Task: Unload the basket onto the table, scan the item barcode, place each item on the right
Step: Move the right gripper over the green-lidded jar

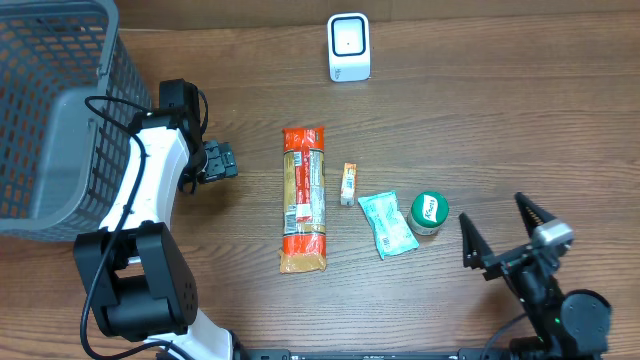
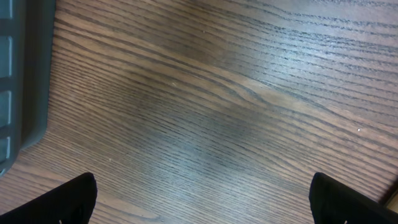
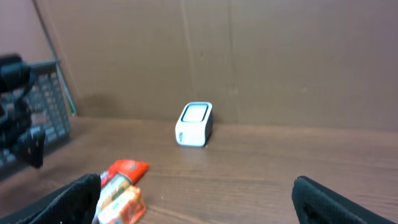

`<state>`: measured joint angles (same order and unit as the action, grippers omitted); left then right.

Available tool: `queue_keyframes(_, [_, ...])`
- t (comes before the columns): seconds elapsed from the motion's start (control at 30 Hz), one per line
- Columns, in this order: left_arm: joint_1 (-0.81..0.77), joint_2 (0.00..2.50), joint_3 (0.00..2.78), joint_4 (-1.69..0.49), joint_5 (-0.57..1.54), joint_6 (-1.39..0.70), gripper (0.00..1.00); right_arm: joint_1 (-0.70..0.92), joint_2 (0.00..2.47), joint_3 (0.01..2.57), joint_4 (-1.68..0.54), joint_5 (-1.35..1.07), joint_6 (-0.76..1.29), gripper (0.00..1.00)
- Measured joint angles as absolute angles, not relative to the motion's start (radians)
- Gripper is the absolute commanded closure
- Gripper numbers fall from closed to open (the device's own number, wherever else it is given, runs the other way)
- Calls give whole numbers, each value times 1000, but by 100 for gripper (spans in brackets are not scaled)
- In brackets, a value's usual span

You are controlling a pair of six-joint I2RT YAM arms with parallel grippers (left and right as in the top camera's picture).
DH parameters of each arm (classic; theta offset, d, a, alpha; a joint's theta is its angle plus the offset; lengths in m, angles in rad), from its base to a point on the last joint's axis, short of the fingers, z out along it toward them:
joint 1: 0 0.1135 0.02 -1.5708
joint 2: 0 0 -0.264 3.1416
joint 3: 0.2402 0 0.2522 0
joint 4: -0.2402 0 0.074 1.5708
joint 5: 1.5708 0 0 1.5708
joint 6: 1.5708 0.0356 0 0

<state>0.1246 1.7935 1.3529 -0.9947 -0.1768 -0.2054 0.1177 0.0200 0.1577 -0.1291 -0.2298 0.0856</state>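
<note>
left gripper wide, basket close beside | right gripper wide, apart from jar

The table is brown wood grain, the lines fine and close, mostly matt with a dull sheen in patches. The long packet lying on it is shiny, creased film, orange at both ends. Just right of that packet the small sachet looks like glossy printed wrap. Further right the pale green pouch is crinkled, slick plastic, beside a jar with a smooth green lid. Past the packet's far end the scanner is smooth white plastic, and well to the packet's left the basket is matt grey plastic mesh
</note>
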Motion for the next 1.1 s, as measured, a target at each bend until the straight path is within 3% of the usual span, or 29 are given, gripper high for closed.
queue_keyframes(0.33, [125, 1794, 1353, -994, -178, -205, 0, 117, 284, 718, -487, -144, 120, 0])
queue_keyframes(0.73, [125, 1794, 1353, -991, -179, -205, 0, 117, 1028, 1578, -1328, -136, 130, 0])
queue_keyframes(1.1, [125, 1794, 1353, -992, -179, -205, 0, 117, 1399, 1695, -1439, -245, 131, 1])
